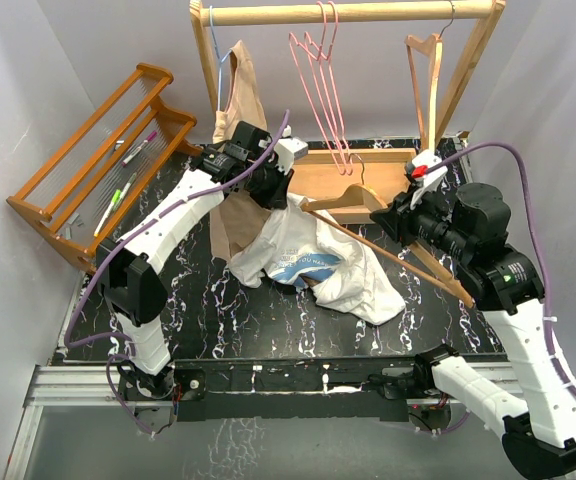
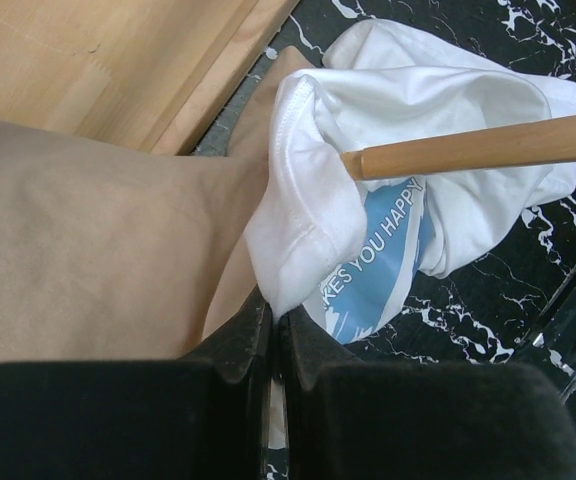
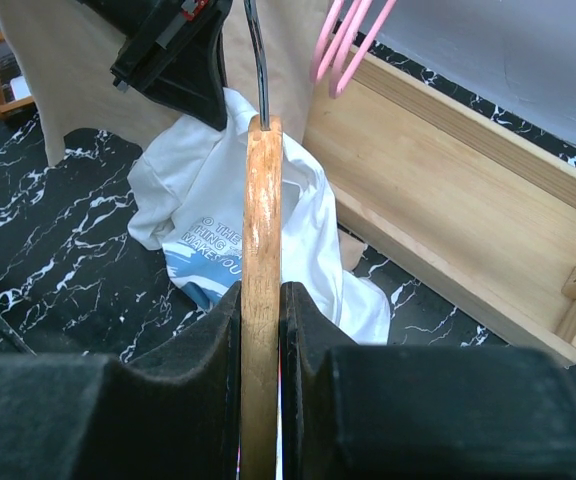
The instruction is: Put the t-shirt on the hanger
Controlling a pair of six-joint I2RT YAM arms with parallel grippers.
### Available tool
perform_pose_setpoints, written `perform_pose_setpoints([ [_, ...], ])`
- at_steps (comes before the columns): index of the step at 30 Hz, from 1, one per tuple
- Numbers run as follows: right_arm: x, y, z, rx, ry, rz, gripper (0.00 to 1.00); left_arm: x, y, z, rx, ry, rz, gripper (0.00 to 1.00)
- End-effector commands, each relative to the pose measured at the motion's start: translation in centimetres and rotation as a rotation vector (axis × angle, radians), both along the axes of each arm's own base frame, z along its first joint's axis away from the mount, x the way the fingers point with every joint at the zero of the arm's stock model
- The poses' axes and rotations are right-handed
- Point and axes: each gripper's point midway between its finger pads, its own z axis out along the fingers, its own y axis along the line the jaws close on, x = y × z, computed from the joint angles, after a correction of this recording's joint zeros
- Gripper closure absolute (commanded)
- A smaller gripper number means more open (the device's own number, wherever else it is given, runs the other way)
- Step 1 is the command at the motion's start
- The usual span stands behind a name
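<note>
The t-shirt (image 1: 368, 282) lies bunched near the middle of the table (image 1: 268, 322), a little toward the near edge, its blue print facing up. The left claw (image 2: 273, 312) is pinched tight on a seamed edge of the white cloth and holds that edge raised, apparently to keep an opening spread for the hanger to enter. The right claw (image 3: 260, 300) is clamped on one arm of a wooden hanger (image 1: 343, 200) (not one of the pink hangers (image 1: 323, 90), which hang untouched on the rack (image 1: 348, 12) at the far edge). It grips from the right end so the free arm can point left at the shirt. In the left wrist view that free tip meets the lifted folds; I cannot tell whether it is inside. A beige garment (image 2: 68, 220) hangs just beside the left claw and could get caught up.
</note>
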Motion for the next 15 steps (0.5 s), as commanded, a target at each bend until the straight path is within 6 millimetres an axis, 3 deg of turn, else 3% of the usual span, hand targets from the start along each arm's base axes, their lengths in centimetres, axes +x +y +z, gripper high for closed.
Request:
perform_pose_setpoints([
  [1,0.0,0.2,3.2,0.030,-0.173,0.025,0.92,-1.2,-0.3,1.5,-0.025,0.011,-0.048,1.00],
  [9,0.1,0.0,2.0,0.002,-0.235,0.032,0.92,-3.8,0.6,3.0,-0.012,0.028,-0.107,1.00],
  [15,-0.8,1.1,2.5,0.011,-0.273,0.115,0.92,-4.7,1.7,5.3,0.014,-0.041,-0.131,1.00],
])
